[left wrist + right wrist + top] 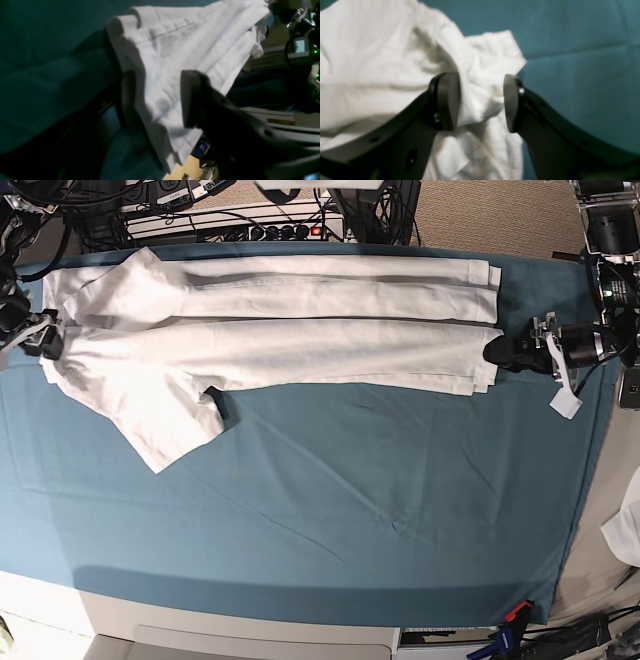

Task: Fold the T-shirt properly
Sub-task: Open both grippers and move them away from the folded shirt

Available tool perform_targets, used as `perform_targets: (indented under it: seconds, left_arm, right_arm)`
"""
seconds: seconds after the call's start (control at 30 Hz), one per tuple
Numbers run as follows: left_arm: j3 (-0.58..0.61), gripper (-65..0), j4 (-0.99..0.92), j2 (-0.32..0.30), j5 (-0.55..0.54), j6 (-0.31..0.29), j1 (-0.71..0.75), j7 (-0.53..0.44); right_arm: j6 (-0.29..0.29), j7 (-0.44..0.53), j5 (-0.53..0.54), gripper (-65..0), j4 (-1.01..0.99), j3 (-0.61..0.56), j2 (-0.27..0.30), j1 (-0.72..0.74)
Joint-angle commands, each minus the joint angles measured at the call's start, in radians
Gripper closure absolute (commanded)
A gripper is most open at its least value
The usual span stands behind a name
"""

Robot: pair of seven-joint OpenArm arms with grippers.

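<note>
Left wrist view: I see my left gripper (160, 100) with its jaws part open, the folded hem end of the T-shirt (190, 45) lying loose between them, not pinched. The cloth fans out in layered pleats over the teal table cover (45, 75).

Right wrist view: my right gripper (481, 102) stands parted too, both pads clear of one another, with rumpled white fabric (395, 62) bunched between and behind them. Nothing is clamped. The shirt edge is crumpled here, not flat.

Base view: both arms reach in high from the table's two ends, the left gripper (505, 352) at the hem and the right gripper (50, 340) at the shoulder end. The T-shirt (300, 330) lies lengthwise along the far side of the cover (380, 520), folded into long bands, one sleeve (165, 425) splayed toward me.
</note>
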Motion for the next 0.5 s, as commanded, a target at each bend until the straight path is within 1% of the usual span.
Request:
perform_targets:
  seconds: [0.0, 0.1, 0.2, 0.3, 0.33, 0.4, 0.43, 0.47]
  left_arm:
    - [-0.017, -29.5, 0.034, -0.022, -0.028, -0.005, -0.014, -0.003]
    - [-0.045, -26.9, 0.113, -0.022, -0.028, -0.005, -0.014, -0.003]
    - [-0.078, -26.9, 0.249, -0.022, -0.028, -0.005, -0.014, -0.003]
    - [-0.098, -26.9, 0.393, -0.022, -0.028, -0.005, -0.015, -0.003]
    - [-0.098, -26.9, 0.431, -0.022, -0.028, -0.005, -0.014, -0.003]
    - [-0.098, -26.9, 0.478, -0.021, -0.028, -0.005, -0.014, -0.003]
    - [-0.098, -26.9, 0.488, -0.022, -0.028, -0.005, -0.014, -0.028]
    - [-0.098, -26.9, 0.488, -0.021, 0.012, -0.005, -0.015, -0.061]
  right_arm:
    - [-0.004, 0.051, 0.011, -28.5, 0.019, 0.039, 0.039, 0.026]
    - [-0.004, 0.048, 0.03, -28.5, 0.019, 0.104, 0.04, 0.098]
    - [-0.004, 0.013, 0.035, -28.5, 0.019, 0.106, 0.041, 0.175]
    - [-0.004, -0.002, 0.025, -28.5, 0.016, 0.05, 0.034, 0.237]
    - [-0.004, 0.0, 0.004, -28.5, 0.016, 0.021, 0.027, 0.257]
    - [-0.029, 0.011, -0.053, -28.5, 0.009, -0.057, 0.013, 0.299]
    - [-0.041, 0.021, -0.078, -28.5, -0.004, -0.102, 0.008, 0.32]
    - [-0.048, 0.03, -0.098, -28.5, -0.025, -0.149, 0.005, 0.343]
